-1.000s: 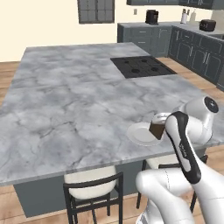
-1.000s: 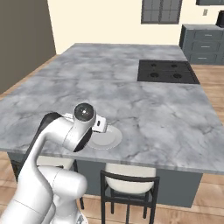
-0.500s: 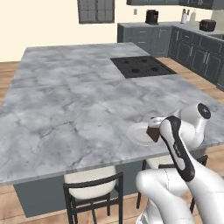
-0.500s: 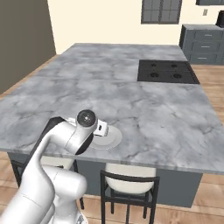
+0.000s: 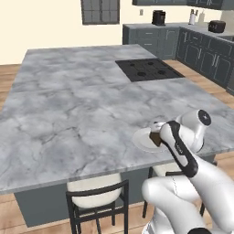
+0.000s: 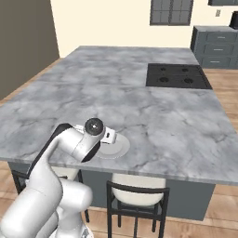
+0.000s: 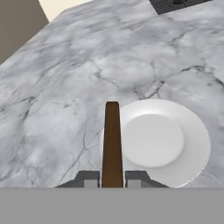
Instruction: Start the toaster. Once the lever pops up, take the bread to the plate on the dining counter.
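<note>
My hand (image 7: 112, 179) is closed on the bread (image 7: 112, 144), which stands on its edge between my two fingertips (image 7: 89, 178), one pressing on each flat side. In the hand view the slice looks like a thin dark brown strip that goes up from the fingers. It crosses the left rim of the plate (image 7: 192, 144). I cannot tell if the slice touches the plate or is just above it.

From the left base view, my hand (image 5: 156, 135) is low over the near edge of the tabletop (image 5: 82, 109), and the bread (image 5: 155, 139) shows as a small dark piece at the plate (image 5: 141, 139). From the right base view, the hand (image 6: 109, 136) is above the near left part of the plate (image 6: 118, 148); the slice is hidden there behind my wrist.

The plate is white and round, and it lies flat on the grey marble tabletop (image 6: 139, 97), close to the near edge. Under this edge there are stools (image 5: 93, 189) with pale cushions. A black cooktop (image 5: 148, 69) is set in the far right part of the tabletop, well apart from the plate.

Against the far wall, dark cabinets (image 5: 201, 55) carry the toaster (image 5: 216, 26) and a black coffee machine (image 5: 158, 17).
</note>
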